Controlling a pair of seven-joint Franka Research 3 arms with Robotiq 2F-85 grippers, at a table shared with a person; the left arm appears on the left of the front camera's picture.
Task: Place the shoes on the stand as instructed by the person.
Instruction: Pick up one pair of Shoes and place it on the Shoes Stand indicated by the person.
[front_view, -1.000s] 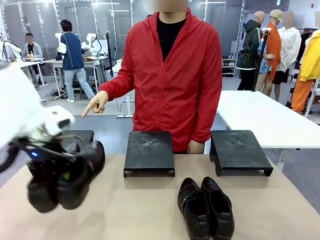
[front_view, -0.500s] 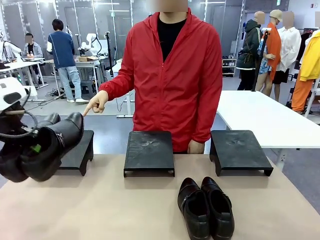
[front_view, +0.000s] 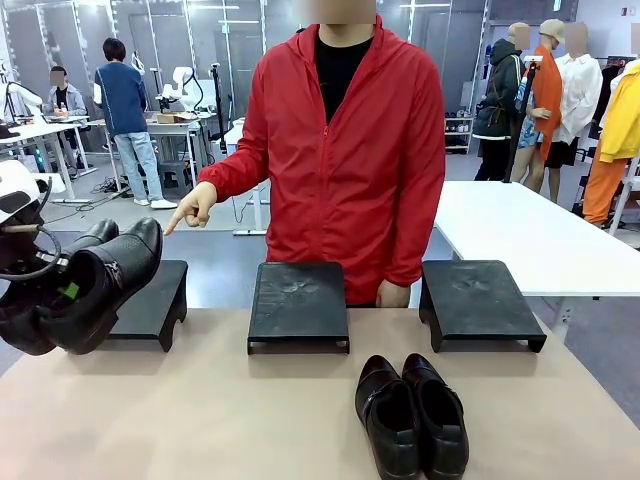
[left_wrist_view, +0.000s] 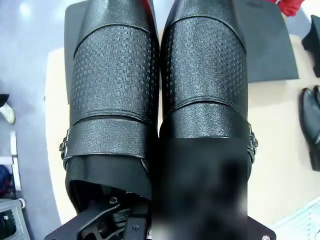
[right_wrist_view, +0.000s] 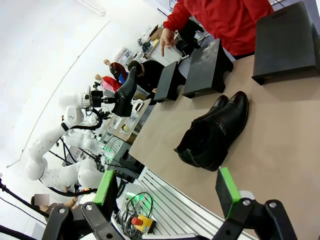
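One pair of glossy black shoes hangs in the air at the far left, toes tipped up, beside and slightly over the left stand. My left gripper is shut on this pair at the heel openings. In the left wrist view the held shoes are side by side above that stand. The second pair lies on the table near the front. My right gripper is open, well back from that pair. The person in red points a hand at the left stand.
Two more black stands sit along the table's far edge, a middle stand and a right stand. The person's other hand hangs between the middle and right stands. The tan tabletop is bare at the front left. A white table stands behind on the right.
My left arm has lifted the held pair up and to the left, from low over the table to beside the left stand. In the last half second it barely moved. The person's hand keeps pointing.
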